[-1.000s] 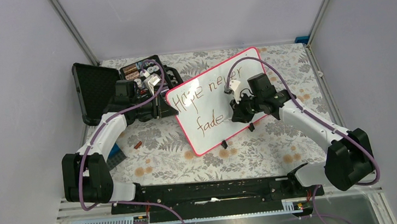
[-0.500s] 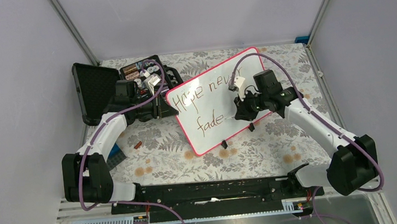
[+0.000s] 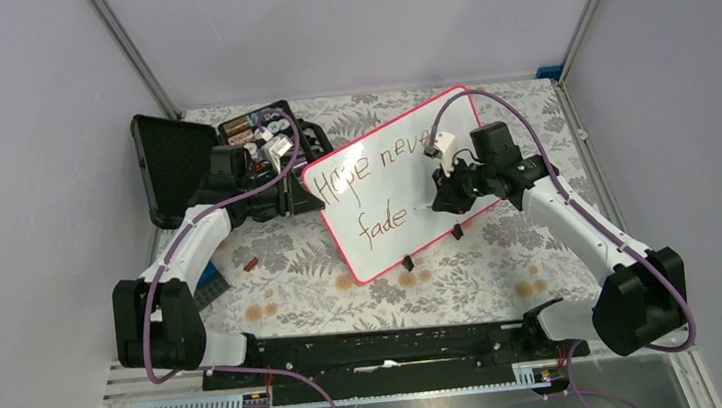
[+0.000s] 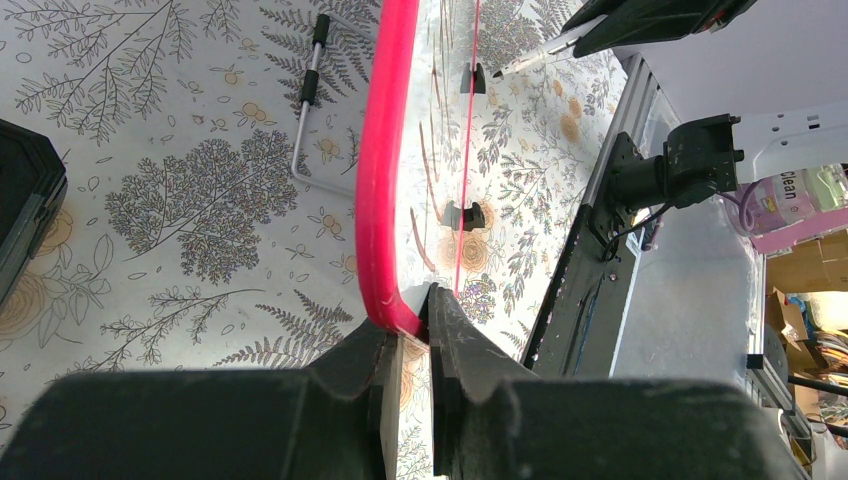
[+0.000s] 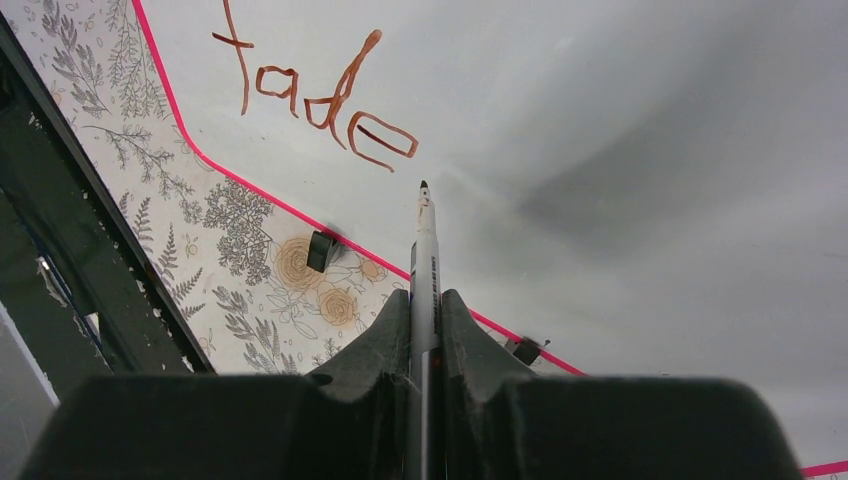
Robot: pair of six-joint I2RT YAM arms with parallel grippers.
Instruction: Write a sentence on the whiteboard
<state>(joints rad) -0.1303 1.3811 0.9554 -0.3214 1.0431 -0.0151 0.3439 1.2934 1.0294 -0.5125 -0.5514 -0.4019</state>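
Your whiteboard [image 3: 396,189] lies mid-desk [image 3: 483,262], with the case [image 3: 171,162] at its 10 o'clock. Your left claw [image 4: 412,318] grips its 9 o'clock edge; your right claw [image 5: 425,310] holds the marker [image 5: 424,240] over its 3 o'clock half.

Pale lilac walls [image 3: 340,26], floral-patterned tabletop [image 3: 484,274]

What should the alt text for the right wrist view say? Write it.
Two black fingers clamp a marker, its tip aimed at a whiteboard just past the brown word "fade". Below, the board's pink rim with a black clip borders a floral tablecloth.
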